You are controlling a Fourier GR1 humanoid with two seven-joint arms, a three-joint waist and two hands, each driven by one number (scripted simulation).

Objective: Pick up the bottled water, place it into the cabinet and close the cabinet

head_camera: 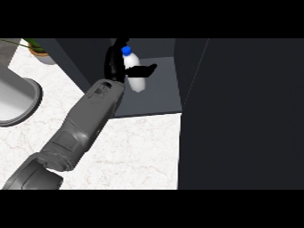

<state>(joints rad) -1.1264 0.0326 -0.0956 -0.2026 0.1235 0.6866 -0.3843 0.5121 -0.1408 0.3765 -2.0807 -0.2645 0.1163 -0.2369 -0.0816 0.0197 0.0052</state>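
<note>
Left robot hand [115, 64] around bottled water [138, 83]

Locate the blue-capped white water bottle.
The water bottle is upper centre in head view, inside the open dark cabinet, held by the left robot hand.

Cabinet shelf [159, 99], perhaps bearing bottled water [139, 83]

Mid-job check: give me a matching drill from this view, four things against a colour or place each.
Things:
1. bottle cap
2. hand
3. potted plant
4. floor

Descriptions:
A. white marble
B. top left corner of the view
C. blue
D. black, curled round the bottle inside the cabinet

Pairs: 1-C, 2-D, 3-B, 4-A
</note>
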